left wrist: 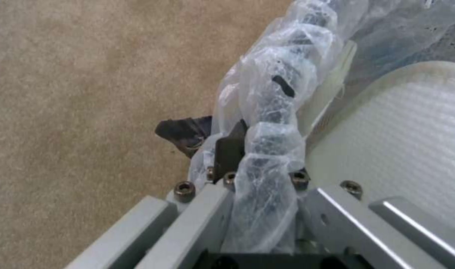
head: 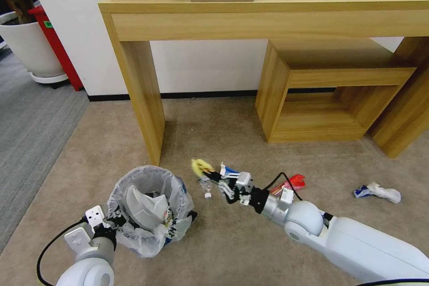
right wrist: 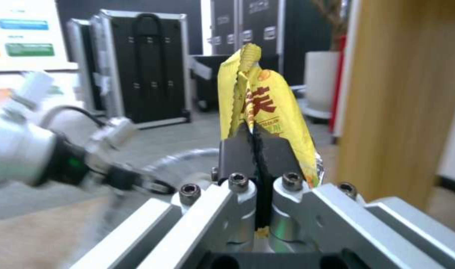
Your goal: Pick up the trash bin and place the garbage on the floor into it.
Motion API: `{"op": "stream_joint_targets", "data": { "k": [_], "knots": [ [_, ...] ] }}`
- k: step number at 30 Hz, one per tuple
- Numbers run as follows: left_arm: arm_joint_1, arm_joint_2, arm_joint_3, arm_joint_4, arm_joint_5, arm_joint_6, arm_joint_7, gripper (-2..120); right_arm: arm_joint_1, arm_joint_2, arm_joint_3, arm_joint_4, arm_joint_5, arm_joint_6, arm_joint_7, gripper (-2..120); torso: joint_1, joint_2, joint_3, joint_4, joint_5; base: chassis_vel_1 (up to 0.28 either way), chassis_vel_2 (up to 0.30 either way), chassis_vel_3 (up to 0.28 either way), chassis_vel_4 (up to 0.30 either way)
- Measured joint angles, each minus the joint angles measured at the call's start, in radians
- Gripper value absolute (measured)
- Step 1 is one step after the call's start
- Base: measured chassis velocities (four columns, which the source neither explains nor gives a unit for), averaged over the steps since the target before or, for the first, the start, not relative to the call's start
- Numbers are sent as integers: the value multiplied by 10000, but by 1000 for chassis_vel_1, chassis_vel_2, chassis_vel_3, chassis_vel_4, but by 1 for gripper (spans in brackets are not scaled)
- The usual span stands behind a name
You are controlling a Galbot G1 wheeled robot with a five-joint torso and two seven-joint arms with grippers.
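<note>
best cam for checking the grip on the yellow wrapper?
Right wrist view: the yellow wrapper stands close up, pinched between the right gripper's shut fingers. Head view shows it small at the gripper tip, beside the trash bin. Left wrist view shows nothing of it.

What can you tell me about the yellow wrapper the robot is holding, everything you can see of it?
The yellow wrapper is a crinkled foil-like packet with a serrated torn edge, red printed characters and a silvery inside at one corner. It stands up from the right gripper, whose dark fingers are shut on its lower part. In the head view it is held off the floor, beyond a small bottle, right of the trash bin.
</note>
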Motion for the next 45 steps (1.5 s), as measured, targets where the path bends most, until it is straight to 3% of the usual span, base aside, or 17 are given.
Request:
{"op": "stream_joint_targets", "data": {
  "k": [2,6,8,14,29,35,39,43,45],
  "knots": [
    [5,-42,22,-100,24,39,-12,0,812,157,-988,324,410,-522,516,0,0,0,0,-1,-1,0,0,0,0],
    [13,-85,50,-154,61,46,-13,0,1489,396,-1795,387,517,-785,1007,0,0,0,0,-1,-1,0,0,0,0],
    [35,-148,71,-226,113,48,-14,0,2334,780,-2689,351,574,-1065,1507,0,0,0,1,0,0,0,0,0,0],
    [119,-244,76,-370,201,26,-1,0,3491,1468,-3866,-26,651,-1576,2363,0,1,0,1,1,-1,0,0,0,0],
    [339,-352,2,-613,293,-108,46,0,3746,2344,-4546,-768,370,-2652,4029,0,1,-1,1,-1,0,0,0,0,0],
    [362,-424,41,-605,390,-145,77,0,3689,2544,-4591,-694,379,-2980,4486,14,0,0,1,0,0,0,0,0,0],
    [386,-439,36,-604,425,-152,84,0,3671,2446,-4523,-541,347,-3000,4478,34,0,0,0,-1,0,0,0,0,0],
    [390,-472,57,-575,476,-169,105,0,3637,2425,-4456,-465,331,-2993,4474,43,1,0,1,-1,0,0,0,0,0],
    [380,-509,78,-520,522,-174,121,0,3546,2445,-4295,-384,314,-2859,4487,53,1,0,0,-1,0,0,0,0,0]
  ]
}}
